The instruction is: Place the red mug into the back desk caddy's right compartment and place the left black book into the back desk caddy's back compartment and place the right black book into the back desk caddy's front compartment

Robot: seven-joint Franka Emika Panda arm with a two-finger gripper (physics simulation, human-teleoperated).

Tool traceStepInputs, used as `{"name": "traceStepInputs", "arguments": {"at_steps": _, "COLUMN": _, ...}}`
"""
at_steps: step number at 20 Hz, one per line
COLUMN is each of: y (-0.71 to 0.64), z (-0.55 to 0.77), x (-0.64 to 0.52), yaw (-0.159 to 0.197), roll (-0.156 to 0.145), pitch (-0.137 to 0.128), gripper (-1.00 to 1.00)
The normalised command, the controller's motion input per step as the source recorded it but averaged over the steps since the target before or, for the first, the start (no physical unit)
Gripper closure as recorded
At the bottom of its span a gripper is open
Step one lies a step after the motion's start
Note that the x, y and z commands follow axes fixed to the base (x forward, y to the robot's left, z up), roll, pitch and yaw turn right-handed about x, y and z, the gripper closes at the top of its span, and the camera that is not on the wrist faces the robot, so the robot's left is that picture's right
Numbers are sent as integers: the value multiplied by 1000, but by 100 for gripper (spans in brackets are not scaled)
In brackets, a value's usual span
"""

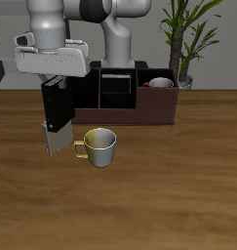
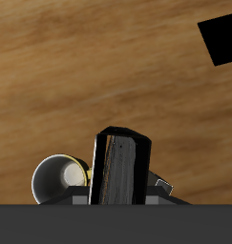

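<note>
My gripper (image 1: 55, 80) is shut on the top of a black book (image 1: 57, 105), which hangs upright above the table; which of the two black books it is I cannot tell. In the wrist view the black book (image 2: 122, 167) shows its pale page edges between my gripper's (image 2: 123, 193) jaws. The back desk caddy (image 1: 139, 115) stands farther back beside the gripper. The red mug (image 1: 161, 84) sits inside its right compartment (image 1: 165, 98). Another black book stands in the caddy's middle section.
A pale mug (image 1: 99, 146) with a yellow handle stands on the table beside the hanging book, and the pale mug (image 2: 58, 179) shows in the wrist view too. A grey patterned book (image 1: 56, 142) stands just under the held book. A potted plant (image 1: 184, 39) rises behind the caddy. A dark square (image 2: 222, 38) lies farther off.
</note>
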Motion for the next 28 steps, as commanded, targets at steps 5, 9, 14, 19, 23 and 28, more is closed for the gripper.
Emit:
{"name": "traceStepInputs", "arguments": {"at_steps": 5, "y": 266, "z": 554, "x": -327, "yaw": 114, "roll": 32, "pitch": -51, "gripper": 100}}
{"name": "traceStepInputs", "arguments": {"at_steps": 9, "y": 434, "z": 677, "x": -494, "yaw": 108, "roll": 82, "pitch": -73, "gripper": 100}}
{"name": "traceStepInputs", "arguments": {"at_steps": 14, "y": 158, "z": 192, "x": -234, "yaw": 56, "roll": 29, "pitch": -8, "gripper": 100}}
{"name": "traceStepInputs", "arguments": {"at_steps": 19, "y": 276, "z": 189, "x": -453, "yaw": 87, "roll": 81, "pitch": -5, "gripper": 100}}
{"name": "traceStepInputs", "arguments": {"at_steps": 23, "y": 106, "z": 119, "x": -211, "yaw": 72, "roll": 25, "pitch": -14, "gripper": 100}}
{"name": "traceStepInputs", "arguments": {"at_steps": 28, "y": 233, "z": 115, "x": -416, "yaw": 115, "roll": 54, "pitch": -4, "gripper": 100}}
